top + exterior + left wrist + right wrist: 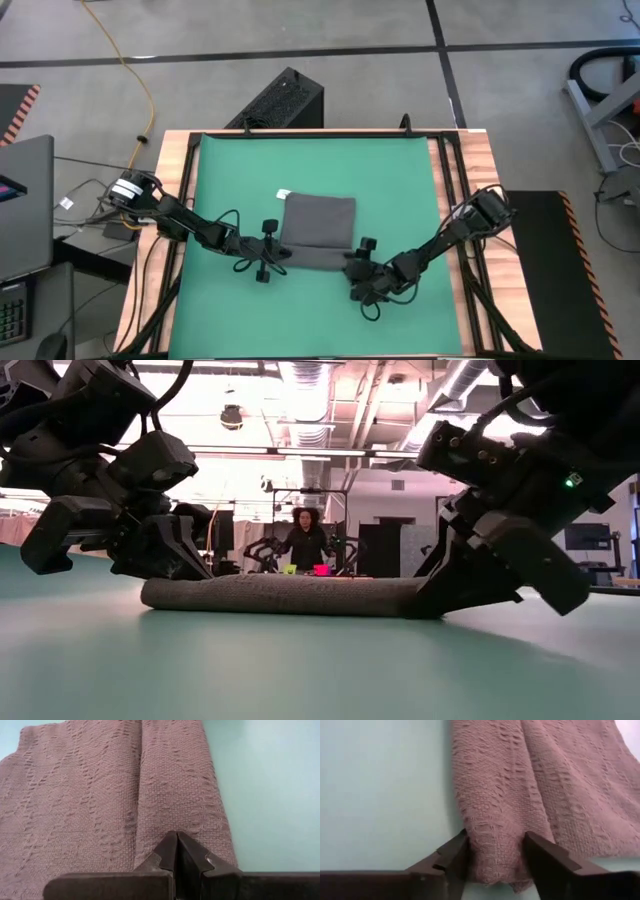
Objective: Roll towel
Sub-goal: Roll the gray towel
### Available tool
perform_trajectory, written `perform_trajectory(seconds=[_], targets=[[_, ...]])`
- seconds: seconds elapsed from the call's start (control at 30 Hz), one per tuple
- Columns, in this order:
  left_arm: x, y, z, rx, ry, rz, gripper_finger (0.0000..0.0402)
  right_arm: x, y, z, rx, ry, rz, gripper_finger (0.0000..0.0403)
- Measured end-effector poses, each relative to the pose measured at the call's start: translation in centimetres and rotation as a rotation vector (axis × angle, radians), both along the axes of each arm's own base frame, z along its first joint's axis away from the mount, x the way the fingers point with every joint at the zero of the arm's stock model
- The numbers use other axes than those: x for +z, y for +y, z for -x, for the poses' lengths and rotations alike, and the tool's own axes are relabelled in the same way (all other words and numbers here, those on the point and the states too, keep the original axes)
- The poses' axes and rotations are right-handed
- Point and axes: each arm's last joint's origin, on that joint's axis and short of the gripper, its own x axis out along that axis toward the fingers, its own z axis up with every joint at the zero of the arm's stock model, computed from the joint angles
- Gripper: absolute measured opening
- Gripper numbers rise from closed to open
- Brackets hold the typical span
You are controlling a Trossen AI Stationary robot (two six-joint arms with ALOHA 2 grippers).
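Observation:
The dark grey towel (319, 225) lies on the green mat (400, 180), its white tag (283, 194) at the far left corner. Its near edge is rolled into a low roll (285, 595) that lies across the mat; the far part lies flat. My left gripper (275, 255) is shut at the roll's left end (176, 842). My right gripper (356, 266) is closing on the roll's right end (495, 857). My left gripper touches the roll near its left end (172, 822) with its shut fingertips, coming low from the left. No cloth shows between the fingers. The roll lies on the mat. My right gripper has the roll's right end (492, 840) between its two fingers, which stand on either side of the bunched cloth. The fingers come low from the right, across the roll. The roll rests on the mat.
The mat covers most of the wooden table (455, 200); bare green lies all around the towel. A black box (283, 100) stands beyond the far edge. A person (305, 540) stands far off in the room behind.

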Motion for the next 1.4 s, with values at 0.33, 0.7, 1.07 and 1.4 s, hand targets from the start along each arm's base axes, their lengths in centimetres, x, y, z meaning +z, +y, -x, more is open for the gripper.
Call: perform_trajectory(seconds=[0.33,0.7,1.07,1.4], targets=[[0.0,0.0,0.0,0.014,-0.007,0.028,0.0,0.0,-0.3,0.0,-0.072,-0.02,-0.042,0.0033],[0.4,-0.4,-0.3,0.03,-0.026,0.249,0.0,4.7,0.8,-0.6,0.013,0.006,-0.408,0.0031],[0.5,-0.9,-0.3,0.039,0.043,0.511,0.0,7.4,-0.8,-0.7,-0.098,0.033,-0.777,0.0031],[0.7,-1.3,-0.3,0.056,0.1,0.711,0.0,7.4,-2.3,-1.0,-0.28,0.057,-0.935,0.0031]])
